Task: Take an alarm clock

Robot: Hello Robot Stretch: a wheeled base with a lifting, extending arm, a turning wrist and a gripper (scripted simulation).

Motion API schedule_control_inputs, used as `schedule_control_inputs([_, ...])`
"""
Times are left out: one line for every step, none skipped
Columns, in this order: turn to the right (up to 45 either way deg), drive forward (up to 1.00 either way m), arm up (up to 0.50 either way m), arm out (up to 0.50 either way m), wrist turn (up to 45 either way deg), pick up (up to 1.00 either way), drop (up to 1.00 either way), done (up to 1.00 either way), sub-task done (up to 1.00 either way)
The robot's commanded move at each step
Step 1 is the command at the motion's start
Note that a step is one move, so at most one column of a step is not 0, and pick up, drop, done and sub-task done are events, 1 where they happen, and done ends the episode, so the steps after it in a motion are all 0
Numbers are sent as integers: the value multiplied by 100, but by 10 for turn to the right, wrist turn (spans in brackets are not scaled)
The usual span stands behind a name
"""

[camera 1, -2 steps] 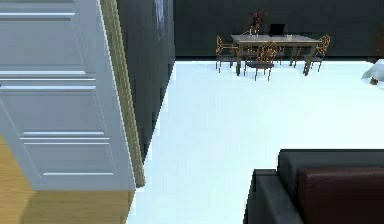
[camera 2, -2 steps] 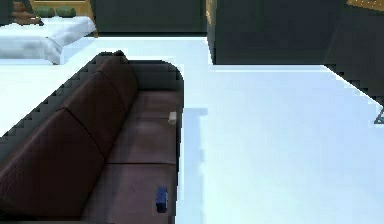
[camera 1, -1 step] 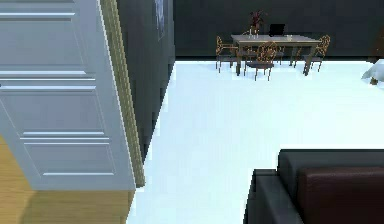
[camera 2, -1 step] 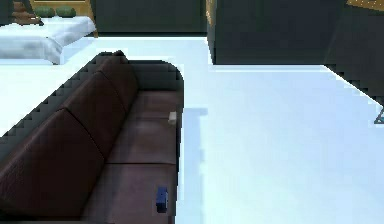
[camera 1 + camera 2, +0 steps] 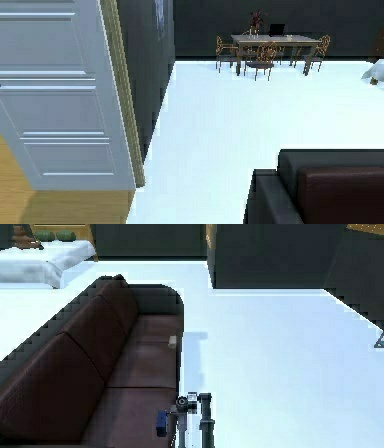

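1. The hand (image 5: 176,414) sits low and close to the robot, by the sofa (image 5: 90,354) end, likely tucked for driving. Whether it grasps anything cannot be told.
2. A pale thing (image 5: 173,341) lies on the sofa seat. It may be the alarm clock, but that is unsure.
3. The far table (image 5: 272,40), ringed by chairs (image 5: 263,62), is another place to search.

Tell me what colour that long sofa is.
The sofa is dark brown with a blackish frame, best seen in the arm side view.

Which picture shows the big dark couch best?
The arm side view: the couch lies along it, with backrest, seat cushions and armrest plain. The forward view has one end of it in its bottom right corner.
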Motion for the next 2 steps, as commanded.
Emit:
schedule_control_inputs([0, 0, 0, 0, 450, 0, 0, 0, 0])
schedule_control_inputs([0, 0, 0, 0, 450, 0, 0, 0, 0])
